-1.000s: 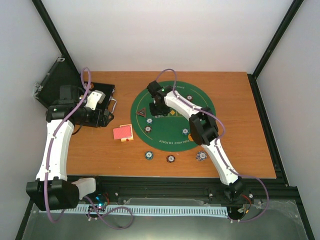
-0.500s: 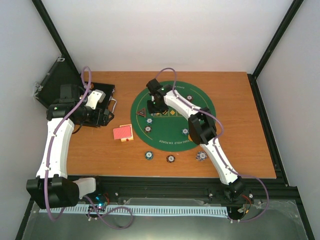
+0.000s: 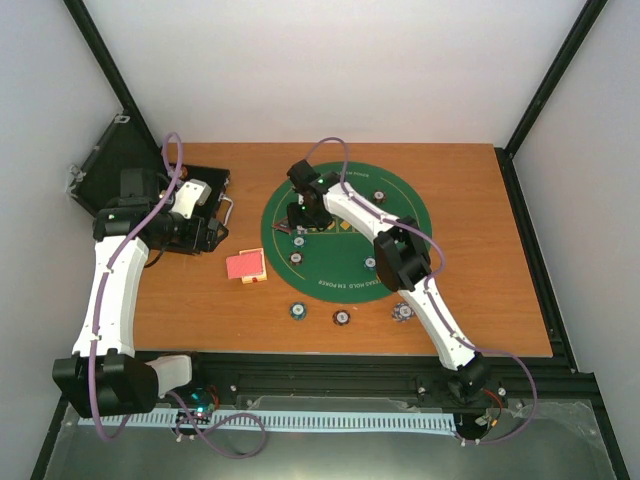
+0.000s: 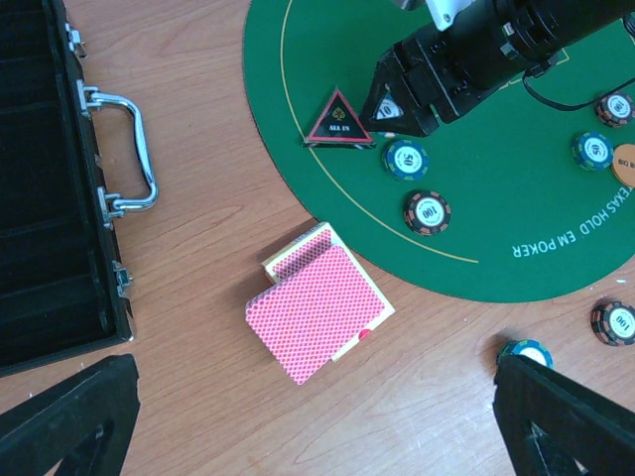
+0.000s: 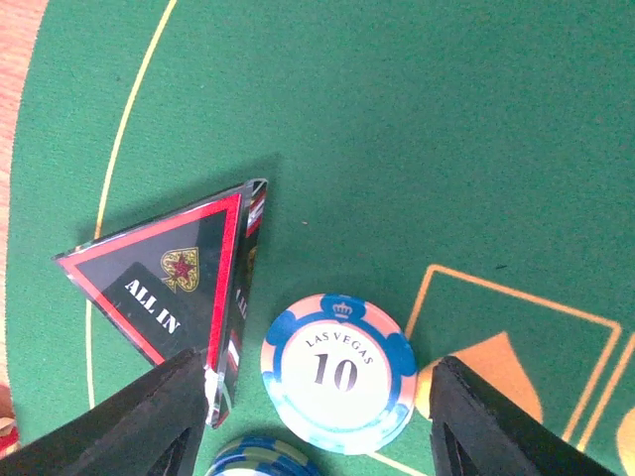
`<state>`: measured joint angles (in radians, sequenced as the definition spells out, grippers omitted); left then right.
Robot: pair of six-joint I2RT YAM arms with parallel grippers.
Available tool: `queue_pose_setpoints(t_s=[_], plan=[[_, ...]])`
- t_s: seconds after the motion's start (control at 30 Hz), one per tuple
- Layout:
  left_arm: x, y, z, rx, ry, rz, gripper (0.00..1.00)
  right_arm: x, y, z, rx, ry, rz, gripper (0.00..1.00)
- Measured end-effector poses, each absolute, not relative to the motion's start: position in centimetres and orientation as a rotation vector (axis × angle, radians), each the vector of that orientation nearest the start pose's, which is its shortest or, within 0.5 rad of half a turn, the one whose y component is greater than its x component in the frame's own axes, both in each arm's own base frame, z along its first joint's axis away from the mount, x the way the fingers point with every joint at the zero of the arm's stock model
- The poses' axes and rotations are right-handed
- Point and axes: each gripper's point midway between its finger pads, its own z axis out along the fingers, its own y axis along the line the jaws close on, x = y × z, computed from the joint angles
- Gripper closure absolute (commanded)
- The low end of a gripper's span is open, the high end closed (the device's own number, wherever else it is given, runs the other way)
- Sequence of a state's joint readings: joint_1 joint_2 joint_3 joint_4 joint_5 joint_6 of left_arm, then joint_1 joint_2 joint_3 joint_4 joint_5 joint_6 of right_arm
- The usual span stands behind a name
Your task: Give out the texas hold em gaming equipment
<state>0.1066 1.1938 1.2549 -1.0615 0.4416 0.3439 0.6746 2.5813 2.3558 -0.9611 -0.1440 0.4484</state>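
My right gripper (image 5: 332,421) is low over the green mat (image 5: 427,129), open, with a pink and blue "10" chip (image 5: 337,369) lying flat between its fingers and a gap on each side. A dark triangular "ALL IN" marker (image 5: 164,283) stands just left of the chip, its corner at the left fingertip (image 5: 159,416). Another blue chip (image 5: 260,458) shows at the bottom edge. My left gripper (image 4: 317,426) hangs open above the wood, near the red-backed card deck (image 4: 319,315). From there I see the right gripper (image 4: 397,104) beside the marker (image 4: 339,121).
The black case (image 4: 50,188) lies open at the left with its metal handle (image 4: 124,149) facing the cards. Several chips sit on the mat (image 4: 427,211) and on the wood near the front edge (image 3: 341,318). An orange button (image 4: 625,164) rests at the mat's right.
The right wrist has shifted a little to the left over the mat, toward the triangular marker. The left arm has not moved.
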Motion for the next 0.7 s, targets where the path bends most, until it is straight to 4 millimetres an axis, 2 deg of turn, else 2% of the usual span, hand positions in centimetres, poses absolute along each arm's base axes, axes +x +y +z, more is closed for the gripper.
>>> queue_pose_setpoints(t_s=[0.2, 0.27, 0.37, 0.43, 0.5, 0.57, 0.63, 0.7], plan=[[29.4, -4.4, 24.2, 0.455, 2.427, -0.388, 0.00, 44.7, 38.0, 4.2, -0.353, 2.819, 0.435, 0.36], [29.4, -4.4, 24.2, 0.456, 2.427, -0.389, 0.00, 44.9, 37.3, 5.4, -0.347, 2.807, 0.407, 0.35], [29.4, -4.4, 24.2, 0.456, 2.425, -0.387, 0.00, 44.5, 35.6, 8.7, -0.333, 2.772, 0.361, 0.30], [29.4, -4.4, 24.5, 0.457, 2.420, -0.385, 0.00, 42.8, 33.2, 11.3, -0.316, 2.753, 0.327, 0.26], [29.4, -4.4, 24.7, 0.459, 2.413, -0.384, 0.00, 39.6, 30.1, 13.6, -0.302, 2.742, 0.297, 0.21], [29.4, -4.5, 24.9, 0.461, 2.407, -0.387, 0.00, 36.6, 27.5, 15.1, -0.281, 2.730, 0.278, 0.15], [29.3, -4.6, 24.9, 0.463, 2.403, -0.392, 0.00, 33.5, 24.7, 15.5, -0.259, 2.729, 0.256, 0.11], [29.3, -4.6, 25.0, 0.464, 2.400, -0.396, 0.00, 30.6, 22.2, 14.6, -0.234, 2.754, 0.221, 0.09]])
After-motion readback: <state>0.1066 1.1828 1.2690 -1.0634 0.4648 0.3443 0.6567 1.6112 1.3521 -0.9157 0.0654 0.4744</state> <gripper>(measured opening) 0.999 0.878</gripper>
